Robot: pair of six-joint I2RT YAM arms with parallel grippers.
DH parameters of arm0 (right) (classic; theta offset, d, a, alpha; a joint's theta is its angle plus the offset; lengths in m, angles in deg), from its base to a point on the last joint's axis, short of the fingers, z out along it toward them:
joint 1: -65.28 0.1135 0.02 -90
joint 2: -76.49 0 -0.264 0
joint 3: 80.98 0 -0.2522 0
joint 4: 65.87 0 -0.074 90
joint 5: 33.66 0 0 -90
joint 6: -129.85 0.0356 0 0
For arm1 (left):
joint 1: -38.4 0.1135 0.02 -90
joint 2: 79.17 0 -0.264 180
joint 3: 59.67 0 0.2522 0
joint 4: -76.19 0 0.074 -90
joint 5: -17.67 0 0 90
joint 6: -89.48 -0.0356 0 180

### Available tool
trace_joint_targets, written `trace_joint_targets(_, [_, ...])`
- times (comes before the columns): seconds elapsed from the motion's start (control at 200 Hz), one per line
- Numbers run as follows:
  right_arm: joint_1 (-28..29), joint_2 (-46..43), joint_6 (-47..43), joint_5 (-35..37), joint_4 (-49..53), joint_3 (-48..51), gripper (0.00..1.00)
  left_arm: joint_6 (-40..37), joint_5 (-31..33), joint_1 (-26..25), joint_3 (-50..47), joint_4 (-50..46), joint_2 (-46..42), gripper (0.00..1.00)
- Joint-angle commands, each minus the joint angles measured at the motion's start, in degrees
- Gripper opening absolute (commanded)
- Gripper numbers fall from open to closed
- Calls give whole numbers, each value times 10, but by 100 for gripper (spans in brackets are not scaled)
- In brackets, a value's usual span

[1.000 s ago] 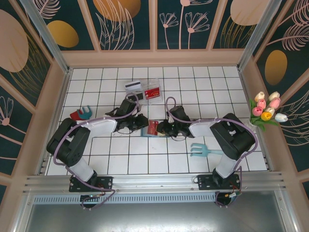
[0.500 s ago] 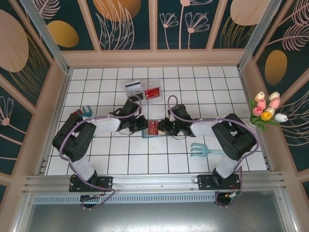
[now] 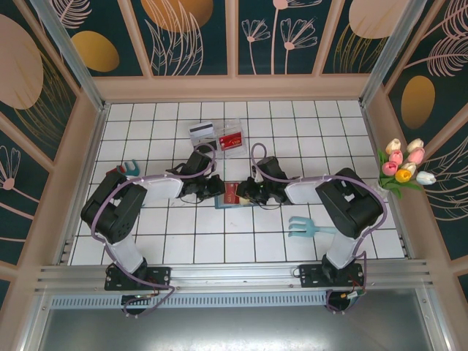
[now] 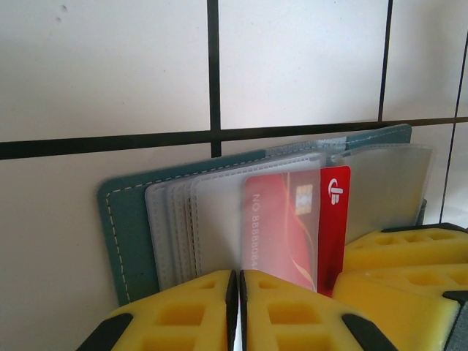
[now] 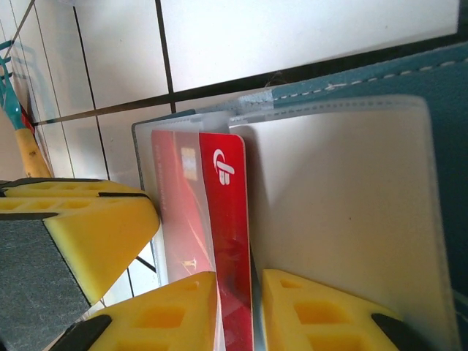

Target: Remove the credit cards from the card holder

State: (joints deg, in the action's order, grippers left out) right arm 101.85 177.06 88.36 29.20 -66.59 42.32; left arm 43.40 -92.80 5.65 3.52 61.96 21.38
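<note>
White tiles point(image 3: 307, 131): left jaws pinch card holder point(image 4: 124, 227), right jaws open around red card point(image 5: 230, 241); fork point(image 3: 311, 228) nearby.

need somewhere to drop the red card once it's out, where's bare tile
Bare tiles: back right, between the tray and the flowers; near row, left of the fork. Crowded mid-table: left arm and right arm meet at the holder, tray and striped card just behind.

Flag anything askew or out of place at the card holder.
The red card sits partly out of its clear sleeve in the teal card holder, one long edge bare, between the right gripper's open fingers. That fits the job of pulling it out; nothing else looks odd.
</note>
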Motion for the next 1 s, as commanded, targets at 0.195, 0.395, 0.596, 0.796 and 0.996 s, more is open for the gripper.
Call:
trace_joint_targets(0.195, [7,28,-10,-3,14,-23,17,-18,40,0,-3,-53,30,15])
trace_joint_targets(0.395, [5,6,-21,41,64,-23,9,-32,67,0,5,-81,33,16])
trace_joint_targets(0.596, [-2,-31,-36,64,96,-2,4,-37,71,0,3,-83,31,17])
trace_joint_targets(0.796, [-22,-78,-36,63,78,39,4,-37,65,0,2,-76,27,18])
trace_joint_targets(0.996, [-26,-123,-16,57,13,74,0,-34,53,0,22,-77,23,18])
